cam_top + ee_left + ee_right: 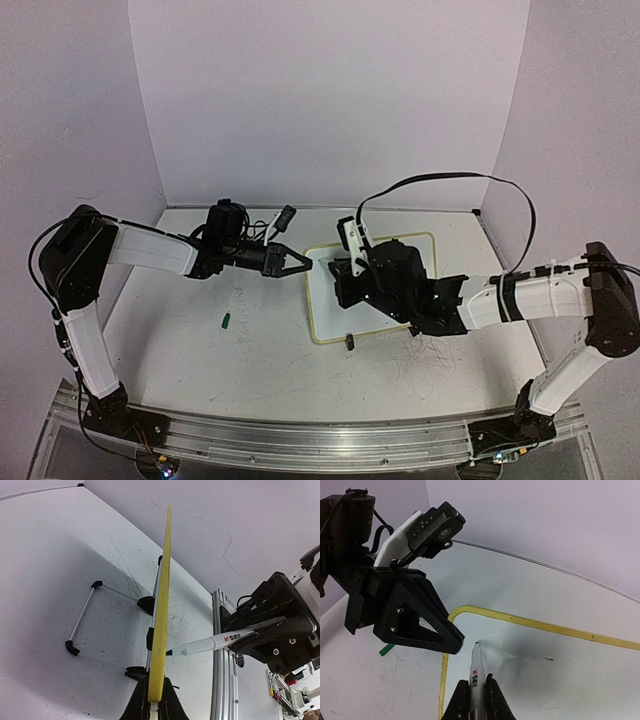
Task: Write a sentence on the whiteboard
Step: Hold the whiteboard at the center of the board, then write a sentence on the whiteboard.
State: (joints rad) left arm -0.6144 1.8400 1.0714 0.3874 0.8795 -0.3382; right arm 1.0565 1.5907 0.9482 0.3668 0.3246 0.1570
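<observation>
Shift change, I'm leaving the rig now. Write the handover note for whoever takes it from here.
Left hand: shut on the left edge of the whiteboard, which is propped on its wire stand.
Right hand: shut on the marker, tip at the board face near its top left corner.
What looks like the green cap lies on the table, left of the board.
Done: board gripped, marker uncapped and in position.
Left: the sentence. The visible board shows no writing, only a couple of tiny dark marks.
</observation>
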